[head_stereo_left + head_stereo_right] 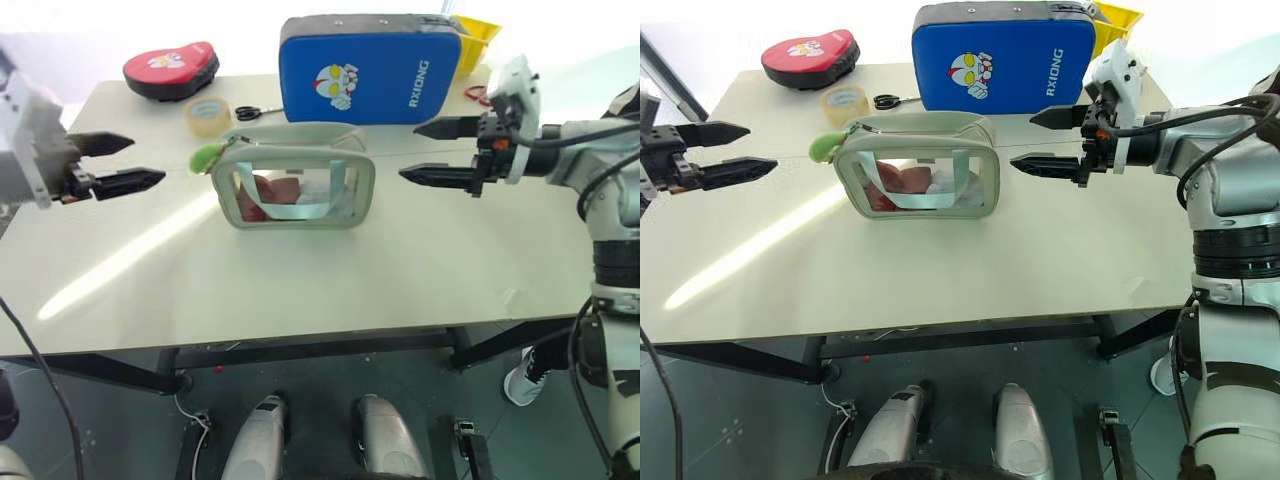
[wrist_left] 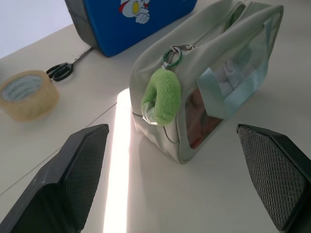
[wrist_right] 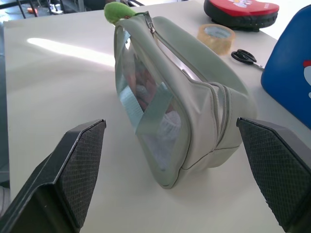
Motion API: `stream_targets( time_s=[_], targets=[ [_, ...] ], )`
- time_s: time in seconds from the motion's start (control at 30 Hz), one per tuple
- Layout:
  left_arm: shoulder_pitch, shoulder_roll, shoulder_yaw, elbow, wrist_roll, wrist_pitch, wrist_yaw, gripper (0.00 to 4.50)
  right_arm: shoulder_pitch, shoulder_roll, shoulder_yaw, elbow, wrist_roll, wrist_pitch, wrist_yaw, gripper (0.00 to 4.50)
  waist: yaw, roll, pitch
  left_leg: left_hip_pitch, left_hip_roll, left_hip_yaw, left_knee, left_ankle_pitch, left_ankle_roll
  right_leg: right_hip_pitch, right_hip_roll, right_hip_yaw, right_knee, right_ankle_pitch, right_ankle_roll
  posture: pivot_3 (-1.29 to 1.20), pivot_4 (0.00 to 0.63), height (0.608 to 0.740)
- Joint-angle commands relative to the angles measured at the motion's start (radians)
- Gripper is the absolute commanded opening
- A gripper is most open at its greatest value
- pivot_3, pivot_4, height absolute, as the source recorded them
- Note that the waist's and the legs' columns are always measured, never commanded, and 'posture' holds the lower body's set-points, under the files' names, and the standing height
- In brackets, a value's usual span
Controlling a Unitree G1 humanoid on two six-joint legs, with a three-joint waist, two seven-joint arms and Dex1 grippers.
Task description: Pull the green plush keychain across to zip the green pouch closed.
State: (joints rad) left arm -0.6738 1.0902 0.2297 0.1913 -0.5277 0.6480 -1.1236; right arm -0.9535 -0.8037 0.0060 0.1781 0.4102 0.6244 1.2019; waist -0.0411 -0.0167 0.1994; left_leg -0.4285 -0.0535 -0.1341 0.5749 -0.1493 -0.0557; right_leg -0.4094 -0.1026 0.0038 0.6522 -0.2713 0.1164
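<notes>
Both arms raised level over the desk [image 1: 300, 290], reaching inward from 9 and 3 o'clock toward the green pouch [image 1: 293, 190]; pouch upright mid-desk, red and white items dimly visible through its clear window; green plush keychain [image 1: 206, 156] hanging at the pouch's 9 o'clock end; left end effector [image 1: 118, 163] spread wide, empty, apart from the keychain; right end effector [image 1: 440, 153] equally wide, empty, just off the pouch's 3 o'clock end; blue pad [image 1: 368, 68], tape roll [image 1: 207, 115], scissors [image 1: 259, 112] at 12 o'clock.
</notes>
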Motion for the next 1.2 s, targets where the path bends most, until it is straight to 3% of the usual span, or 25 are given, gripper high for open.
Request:
stream_targets(
  time_s=[0.03, 0.47, 0.7, 1.07, 1.2],
  targets=[
    [-0.008, 0.003, 0.055, -0.038, -0.019, 0.006, 0.023, 4.48, -0.009, -0.005, -0.022, -0.003, -0.007, -0.026, -0.012, 4.5, 0.0, 0.0, 0.0, 0.0, 0.0, 0.0, 0.0, 0.0, 0.0, 0.0, 0.0, 0.0, -0.001, 0.0, 0.0, 0.0, 0.15, 0.74],
    [0.016, 0.017, 0.056, -0.078, -0.018, 0.011, 0.015, 4.48, -0.026, 0.063, 0.011, 0.051, -0.06, -0.113, -0.049, 4.5, -0.004, 0.0, 0.0, 0.0, 0.0, 0.001, 0.0, 0.0, 0.0, 0.0, 0.0, 0.0, -0.001, 0.0, 0.0, 0.0, 0.15, 0.74],
    [-0.005, -0.001, 0.044, -0.085, -0.029, 0.027, 0.027, 4.48, -0.074, 0.161, 0.113, 0.12, -0.163, -0.261, -0.05, 4.5, -0.006, 0.0, 0.0, 0.0, 0.0, 0.001, 0.0, 0.0, 0.0, 0.0, 0.0, 0.0, -0.001, 0.001, 0.0, 0.0, 0.15, 0.74],
    [0.01, -0.069, -0.016, -0.332, -0.106, 0.111, 0.036, 4.48, -0.245, 0.29, 0.192, 0.396, -0.26, -0.429, 0.029, 4.5, -0.004, 0.0, 0.0, 0.0, 0.0, 0.0, 0.001, 0.0, 0.0, 0.001, 0.001, 0.0, -0.001, 0.001, 0.001, 0.0, 0.15, 0.74],
    [0.044, -0.059, -0.008, -0.361, -0.097, 0.105, 0.04, 4.5, -0.277, 0.301, 0.208, 0.479, -0.299, -0.497, 0.055, 2.6, -0.01, 0.0, 0.0, 0.001, 0.0, 0.001, 0.0, 0.0, 0.0, 0.001, 0.001, 0.001, 0.0, 0.001, 0.001, 0.0, 0.15, 0.74]
  ],
)
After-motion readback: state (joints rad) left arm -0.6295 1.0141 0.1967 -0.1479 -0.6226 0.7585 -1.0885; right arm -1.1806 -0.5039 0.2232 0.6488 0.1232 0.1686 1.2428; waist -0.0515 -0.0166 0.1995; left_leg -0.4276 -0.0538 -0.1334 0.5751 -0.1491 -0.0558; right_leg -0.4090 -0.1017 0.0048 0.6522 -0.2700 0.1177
